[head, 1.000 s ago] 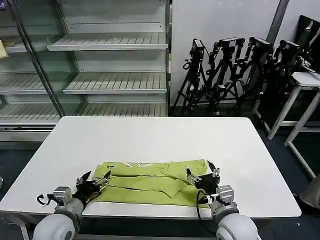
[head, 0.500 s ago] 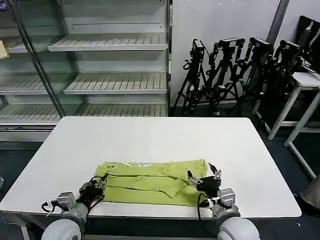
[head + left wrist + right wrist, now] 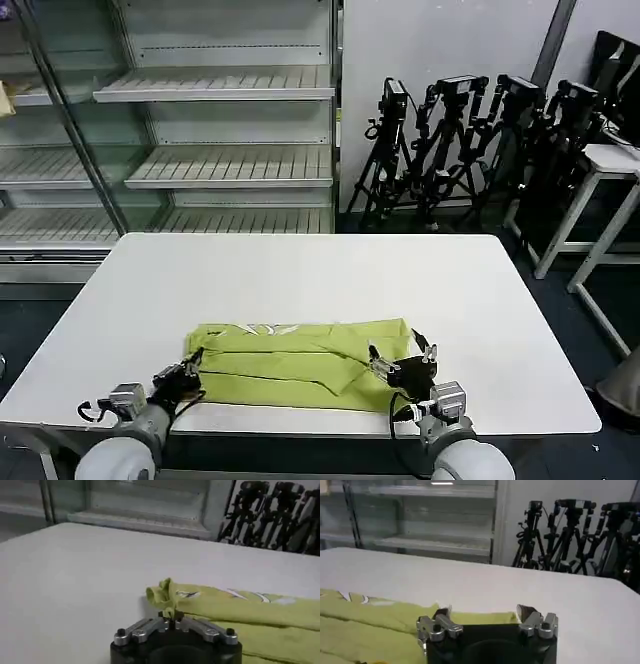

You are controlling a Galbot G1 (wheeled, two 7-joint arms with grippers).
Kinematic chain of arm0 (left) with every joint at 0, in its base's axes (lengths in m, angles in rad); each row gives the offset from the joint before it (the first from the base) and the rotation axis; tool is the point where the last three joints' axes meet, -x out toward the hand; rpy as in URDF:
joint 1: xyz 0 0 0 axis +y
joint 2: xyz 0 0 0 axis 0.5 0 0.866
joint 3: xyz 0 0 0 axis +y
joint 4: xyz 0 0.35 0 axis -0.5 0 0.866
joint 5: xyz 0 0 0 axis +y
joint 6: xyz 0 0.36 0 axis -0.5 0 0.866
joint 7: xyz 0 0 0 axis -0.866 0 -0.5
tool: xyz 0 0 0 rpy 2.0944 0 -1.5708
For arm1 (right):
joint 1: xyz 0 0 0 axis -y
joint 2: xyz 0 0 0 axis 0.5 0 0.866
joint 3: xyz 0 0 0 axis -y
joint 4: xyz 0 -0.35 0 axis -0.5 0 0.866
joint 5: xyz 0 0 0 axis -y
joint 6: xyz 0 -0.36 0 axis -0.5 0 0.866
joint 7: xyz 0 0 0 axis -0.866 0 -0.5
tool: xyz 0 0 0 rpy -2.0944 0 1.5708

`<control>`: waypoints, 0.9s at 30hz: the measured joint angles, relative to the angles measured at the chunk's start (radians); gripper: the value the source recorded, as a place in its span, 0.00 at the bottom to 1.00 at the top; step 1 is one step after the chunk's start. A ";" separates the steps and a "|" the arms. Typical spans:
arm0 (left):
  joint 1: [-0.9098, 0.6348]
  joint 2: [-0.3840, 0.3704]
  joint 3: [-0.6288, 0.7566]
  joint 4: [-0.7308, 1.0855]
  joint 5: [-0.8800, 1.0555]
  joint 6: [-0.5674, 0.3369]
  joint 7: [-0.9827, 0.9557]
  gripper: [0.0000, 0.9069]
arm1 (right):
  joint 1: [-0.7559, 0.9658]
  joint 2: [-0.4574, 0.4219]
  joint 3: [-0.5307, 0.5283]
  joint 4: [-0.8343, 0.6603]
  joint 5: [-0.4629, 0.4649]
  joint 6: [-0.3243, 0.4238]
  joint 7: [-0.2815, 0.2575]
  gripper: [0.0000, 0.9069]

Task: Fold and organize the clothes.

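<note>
The clothes are one lime shirt (image 3: 300,355), folded into a long band lying across the near part of the white table (image 3: 300,270). My left gripper (image 3: 188,372) is at the band's left end, shut on a bunched fold of the cloth. In the left wrist view that pinched fold (image 3: 166,594) stands up just beyond the closed left gripper (image 3: 170,621). My right gripper (image 3: 400,358) sits open at the band's right end. Seen from the right wrist, the right gripper (image 3: 484,614) has its fingers wide apart, with the shirt's (image 3: 365,625) end edge between and beyond them.
Glass-fronted shelving (image 3: 200,130) stands behind the table. Several black tripods (image 3: 470,140) lean against the back wall, and a white side table (image 3: 610,160) is at the far right. The table's near edge runs just under both grippers.
My left gripper went from open to shut on the shirt's left end and moved down slightly. The right gripper stayed open, almost in place.
</note>
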 measured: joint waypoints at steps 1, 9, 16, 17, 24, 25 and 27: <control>-0.001 0.011 -0.015 0.003 0.009 0.002 0.007 0.01 | 0.000 -0.001 0.000 0.002 0.000 0.000 0.000 1.00; 0.020 0.146 -0.202 0.031 0.057 0.035 0.059 0.01 | 0.001 -0.002 0.001 0.013 -0.001 0.002 -0.003 1.00; 0.050 0.247 -0.321 -0.002 0.058 0.069 0.069 0.02 | 0.008 0.007 -0.009 0.009 -0.009 0.003 -0.004 1.00; 0.051 0.252 -0.324 -0.016 0.058 0.073 0.070 0.02 | 0.006 0.006 -0.008 0.010 -0.010 0.003 -0.004 1.00; 0.038 0.261 -0.260 -0.129 0.054 0.092 0.061 0.02 | -0.012 -0.001 -0.001 0.020 -0.018 0.003 -0.005 1.00; 0.034 0.260 -0.238 -0.146 0.054 0.094 0.060 0.02 | -0.013 -0.001 0.000 0.022 -0.019 0.003 -0.005 1.00; 0.024 0.255 -0.194 -0.176 0.055 0.097 0.060 0.02 | -0.016 0.000 0.003 0.024 -0.023 0.004 -0.005 1.00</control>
